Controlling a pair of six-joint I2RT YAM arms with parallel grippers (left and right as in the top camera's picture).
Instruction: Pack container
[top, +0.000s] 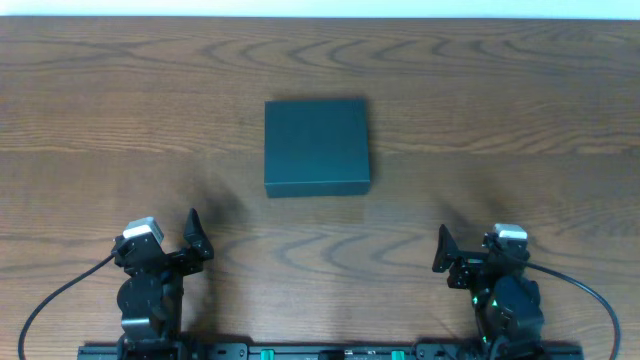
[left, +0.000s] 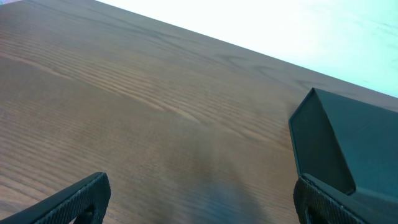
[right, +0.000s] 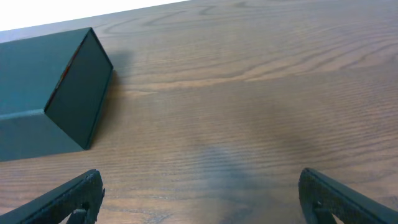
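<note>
The container (top: 316, 145) is a square, shallow, dark teal-black box, closed, lying flat on the wooden table near the middle. It also shows at the right edge of the left wrist view (left: 348, 140) and at the upper left of the right wrist view (right: 50, 93). My left gripper (top: 195, 240) rests at the front left, open and empty, well short of the box; its fingers frame bare wood (left: 202, 199). My right gripper (top: 442, 250) rests at the front right, open and empty, also over bare wood (right: 202, 196).
The wooden table (top: 500, 120) stretches wide on both sides of the box. Its far edge meets a white surface at the top of the overhead view. A black rail (top: 330, 350) runs along the front edge between the arm bases.
</note>
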